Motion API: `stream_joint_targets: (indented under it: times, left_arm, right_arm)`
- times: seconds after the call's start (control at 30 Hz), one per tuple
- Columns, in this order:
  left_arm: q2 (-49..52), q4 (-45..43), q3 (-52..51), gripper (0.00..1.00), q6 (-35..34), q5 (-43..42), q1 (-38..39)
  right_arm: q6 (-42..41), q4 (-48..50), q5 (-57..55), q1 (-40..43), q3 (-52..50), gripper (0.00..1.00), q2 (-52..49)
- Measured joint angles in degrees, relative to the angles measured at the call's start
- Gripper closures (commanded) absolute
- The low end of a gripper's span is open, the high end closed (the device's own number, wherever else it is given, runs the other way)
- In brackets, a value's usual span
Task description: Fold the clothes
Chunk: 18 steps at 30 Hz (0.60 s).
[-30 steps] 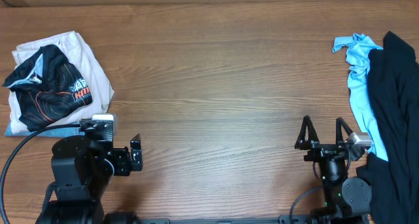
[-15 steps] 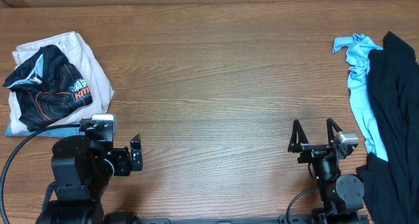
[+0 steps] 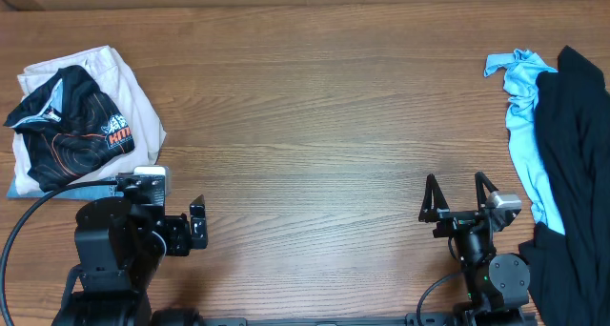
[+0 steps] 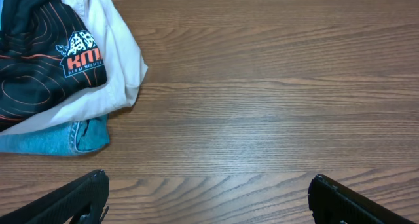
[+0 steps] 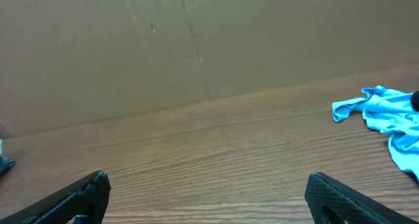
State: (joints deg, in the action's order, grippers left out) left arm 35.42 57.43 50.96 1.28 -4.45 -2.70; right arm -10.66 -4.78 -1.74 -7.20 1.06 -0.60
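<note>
Overhead, the black orange-printed jersey (image 3: 62,135) lies crumpled on beige trousers (image 3: 129,92) at the brown wooden surface's (image 3: 315,107) left; the left pincer (image 4: 208,183) and the right pincer (image 3: 456,183) are both spread.

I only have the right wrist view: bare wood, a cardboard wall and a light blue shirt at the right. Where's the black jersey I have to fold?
Observer: The black jersey lies crumpled at the far left end of the table, opposite the light blue shirt.
Operator: Is it lying on bare wood?
Observer: No, it sits on top of beige trousers, with a denim piece showing under those.
Operator: Which hand is nearer to it?
Observer: The left hand, open and empty, just in front of that pile; the right hand is open too, at the other end.
</note>
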Motion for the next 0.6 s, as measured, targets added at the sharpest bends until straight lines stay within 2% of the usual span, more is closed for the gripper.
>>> stream_joint_targets:
  times: [0.33, 0.5, 0.6]
  left_arm:
    - [-3.9, -0.2, -1.2, 0.00, 0.0, 0.0, 0.0]
    - [-13.6, -1.7, -10.1, 0.00, 0.0, 0.0, 0.0]
    - [-20.1, -7.2, -19.1, 0.00, 0.0, 0.0, 0.0]
  right_arm:
    - [0.0, 0.0, 0.0, 0.0, 0.0, 0.00, 0.0]
    - [0.0, 0.0, 0.0, 0.0, 0.0, 0.00, 0.0]
    - [0.0, 0.0, 0.0, 0.0, 0.0, 0.00, 0.0]
